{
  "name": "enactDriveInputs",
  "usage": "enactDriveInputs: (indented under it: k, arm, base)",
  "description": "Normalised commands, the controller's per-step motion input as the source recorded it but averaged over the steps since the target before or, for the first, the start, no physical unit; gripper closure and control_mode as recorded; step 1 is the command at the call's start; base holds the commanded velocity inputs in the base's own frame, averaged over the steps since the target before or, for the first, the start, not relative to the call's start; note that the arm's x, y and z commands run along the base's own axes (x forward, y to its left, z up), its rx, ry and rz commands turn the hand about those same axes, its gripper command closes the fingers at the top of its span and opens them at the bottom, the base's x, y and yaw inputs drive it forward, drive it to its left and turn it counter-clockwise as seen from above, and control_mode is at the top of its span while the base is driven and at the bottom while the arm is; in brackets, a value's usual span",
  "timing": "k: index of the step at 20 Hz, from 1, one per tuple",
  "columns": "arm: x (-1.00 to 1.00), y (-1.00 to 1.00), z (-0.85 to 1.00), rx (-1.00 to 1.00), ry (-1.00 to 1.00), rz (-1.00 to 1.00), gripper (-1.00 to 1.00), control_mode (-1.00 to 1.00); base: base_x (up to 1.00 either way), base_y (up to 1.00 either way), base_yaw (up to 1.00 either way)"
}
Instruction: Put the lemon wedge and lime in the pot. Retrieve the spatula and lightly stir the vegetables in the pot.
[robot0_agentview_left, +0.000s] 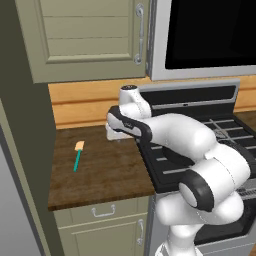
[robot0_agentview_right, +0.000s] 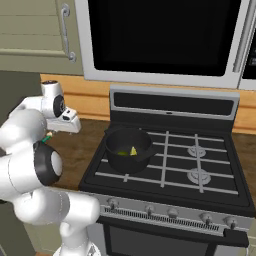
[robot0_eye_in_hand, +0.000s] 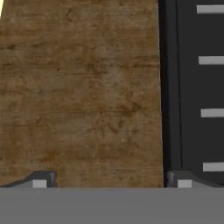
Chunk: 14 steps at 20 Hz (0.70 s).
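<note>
The spatula (robot0_agentview_left: 78, 155) lies on the wooden table (robot0_agentview_left: 110, 175), well left of the gripper (robot0_agentview_left: 116, 134), its teal handle running toward the front edge and its tan blade toward the wall. The gripper (robot0_eye_in_hand: 111, 180) hangs empty over bare wood, fingers wide apart. Rightward, the pot (robot0_agentview_right: 128, 149) on the stove (robot0_agentview_right: 200, 165) holds the lemon wedge (robot0_agentview_right: 133, 151) and lime (robot0_agentview_right: 122, 153).

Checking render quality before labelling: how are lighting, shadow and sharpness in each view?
Left base view: even, soft light, no glare, the spatula small but legible on the wooden counter. Right base view: the pot interior is dark, so the lemon wedge reads clearly, the lime barely. Hand view: coarse, blurry wood texture, the fingers apart.
</note>
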Motion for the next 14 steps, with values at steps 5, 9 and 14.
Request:
enactDriveInputs:
  k: [5, 9, 14]
  arm:
    - [0.10, 1.00, -0.53, 0.00, -0.01, 0.00, -1.00, -1.00]
    - [0.33, 1.00, -0.45, 0.00, 0.01, 0.00, -1.00, -1.00]
    - [0.15, 0.31, -0.16, 0.00, 0.04, 0.00, -1.00, -1.00]
  base:
    - [0.00, 0.00, 0.00]
    - [0.00, 0.00, 0.00]
    - [0.00, 0.00, 0.00]
